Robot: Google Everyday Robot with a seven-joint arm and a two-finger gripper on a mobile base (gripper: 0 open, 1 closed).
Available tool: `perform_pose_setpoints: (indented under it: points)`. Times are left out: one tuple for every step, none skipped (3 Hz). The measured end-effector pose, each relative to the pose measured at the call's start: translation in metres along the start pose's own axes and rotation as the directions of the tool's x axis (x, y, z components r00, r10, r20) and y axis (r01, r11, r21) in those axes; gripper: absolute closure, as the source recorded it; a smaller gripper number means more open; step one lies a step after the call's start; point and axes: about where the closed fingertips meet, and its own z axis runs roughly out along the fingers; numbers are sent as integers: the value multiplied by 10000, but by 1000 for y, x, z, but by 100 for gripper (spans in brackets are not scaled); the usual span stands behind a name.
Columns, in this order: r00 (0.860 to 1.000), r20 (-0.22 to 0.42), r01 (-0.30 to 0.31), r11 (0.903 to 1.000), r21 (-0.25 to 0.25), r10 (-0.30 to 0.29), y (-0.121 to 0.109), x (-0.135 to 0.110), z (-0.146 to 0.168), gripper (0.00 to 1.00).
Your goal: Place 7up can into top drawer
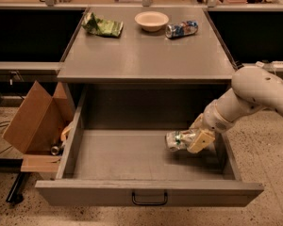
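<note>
1. gripper (192,138) sits inside the open top drawer (146,192), toward its right side, with its fingers starting to open around the 7up can (176,140).
2. at far left, outside the drawer, a brown cardboard box (30,121) leans open; it plays no part in the task.
3. the drawer's bare grey floor spreads wide to the left of the can, and the black handle (150,199) sits on the front panel below.
4. the can juts leftward out of the gripper. it lies on its side, its long axis roughly level and running left-right across the drawer, free end toward the middle. it hangs low near the right wall; whether it touches the floor i cannot tell.
5. the can shows green and white print and a silver end at its left.
6. the single arm (254,93) reaches in from the right, above the drawer's right wall. letting go has begun, likely to be followed by a retreat rightward.
</note>
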Motion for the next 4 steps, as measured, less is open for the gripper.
perform_pose_setpoints:
  points:
    - [9998, -80, -155, 9999, -10, 155, -2, 4, 8, 61]
    - [9995, -188, -238, 9997, -13, 237, -4, 7, 14, 38]
    - [9994, -223, -252, 9997, -17, 252, -4, 9, 16, 15]
    - [9994, -261, -226, 9997, 45, 227, -6, 9, 14, 0]
